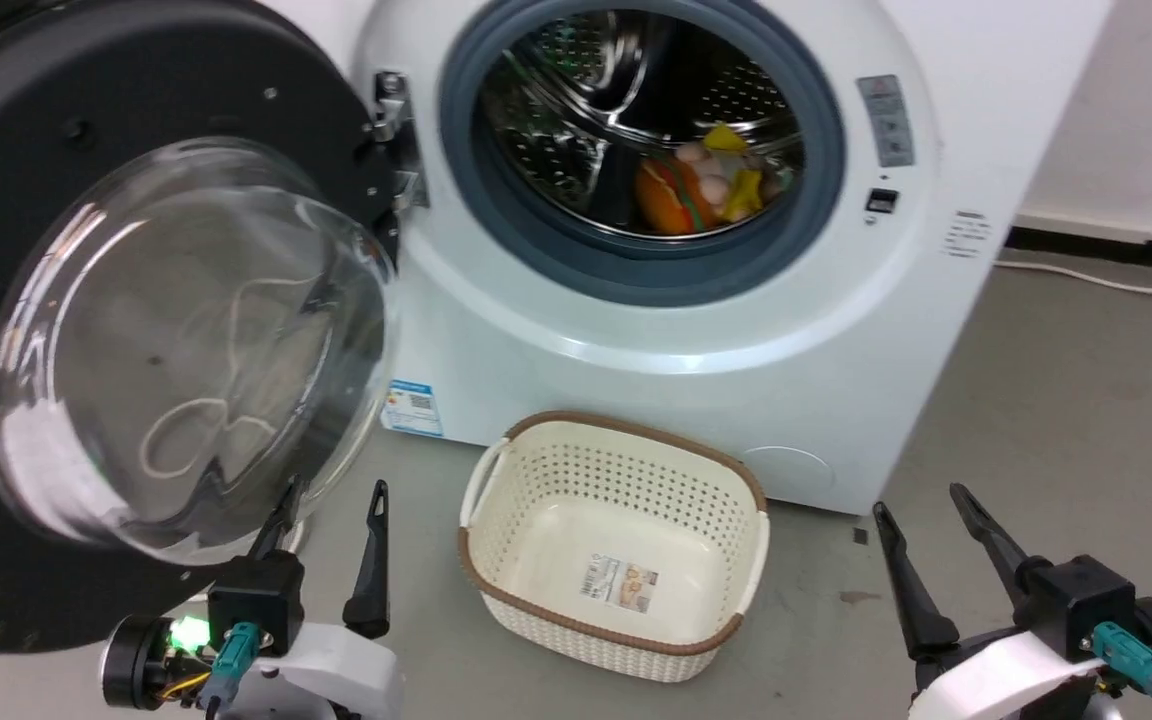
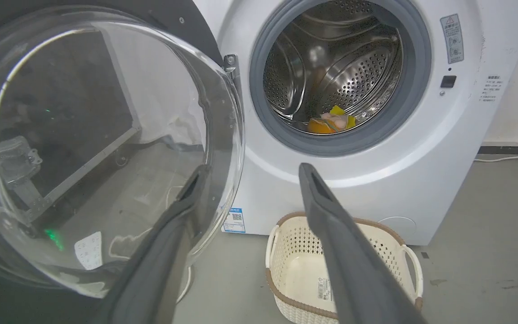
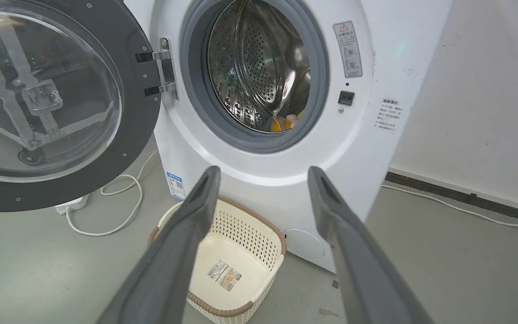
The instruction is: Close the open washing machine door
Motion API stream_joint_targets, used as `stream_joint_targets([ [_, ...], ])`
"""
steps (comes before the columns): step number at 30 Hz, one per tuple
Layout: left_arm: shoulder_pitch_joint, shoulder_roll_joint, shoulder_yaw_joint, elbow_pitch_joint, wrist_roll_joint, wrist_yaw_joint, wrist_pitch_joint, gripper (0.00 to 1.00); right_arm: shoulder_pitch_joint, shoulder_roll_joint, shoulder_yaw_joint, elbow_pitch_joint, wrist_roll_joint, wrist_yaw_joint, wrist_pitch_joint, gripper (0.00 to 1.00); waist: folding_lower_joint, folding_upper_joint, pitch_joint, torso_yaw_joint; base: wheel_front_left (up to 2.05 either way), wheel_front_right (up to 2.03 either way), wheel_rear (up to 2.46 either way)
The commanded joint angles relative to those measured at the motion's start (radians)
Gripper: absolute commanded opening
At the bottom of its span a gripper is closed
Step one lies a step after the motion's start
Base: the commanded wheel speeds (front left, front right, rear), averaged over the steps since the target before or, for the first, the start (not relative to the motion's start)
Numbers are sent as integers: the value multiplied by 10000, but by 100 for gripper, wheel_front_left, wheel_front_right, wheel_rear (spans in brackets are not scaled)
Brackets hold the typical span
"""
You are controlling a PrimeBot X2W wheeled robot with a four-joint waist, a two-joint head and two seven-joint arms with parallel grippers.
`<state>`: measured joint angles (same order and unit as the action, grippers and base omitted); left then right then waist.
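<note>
The left gripper (image 1: 334, 495) sits low on the left and the right gripper (image 1: 918, 502) low on the right, both empty, their two long dark fingers (image 1: 371, 570) spread apart and pointing up and forward.

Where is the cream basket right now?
In the head view, the basket sits on the floor at centre, in front of the washing machine, right of its open door.

The washer (image 1: 696, 330) is viewed from above and close by the head camera, aimed forward and down. It is faced from lower by both wrist cameras, the left one nearest the door (image 2: 83, 148). Drum (image 1: 586, 90), door and basket (image 1: 616, 470) are shared by all three views.
</note>
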<state>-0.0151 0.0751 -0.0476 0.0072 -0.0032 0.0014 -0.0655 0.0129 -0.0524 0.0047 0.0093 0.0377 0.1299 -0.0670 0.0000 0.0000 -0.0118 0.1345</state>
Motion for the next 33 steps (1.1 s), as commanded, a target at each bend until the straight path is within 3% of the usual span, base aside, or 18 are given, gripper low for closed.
stream_joint_targets([
  [1, 108, 52, -13, -39, -40, 85, -130, 100, 44, 6, 59, 36, 97, 2, -114, 100, 0, 0, 20, 158, 0, 0, 0],
  [33, 711, 159, 151, -669, -125, 564, -798, 100, -559, -97, 1416, 751, 367, 4, -783, 100, 0, 0, 179, 1598, 0, 0, 0],
])
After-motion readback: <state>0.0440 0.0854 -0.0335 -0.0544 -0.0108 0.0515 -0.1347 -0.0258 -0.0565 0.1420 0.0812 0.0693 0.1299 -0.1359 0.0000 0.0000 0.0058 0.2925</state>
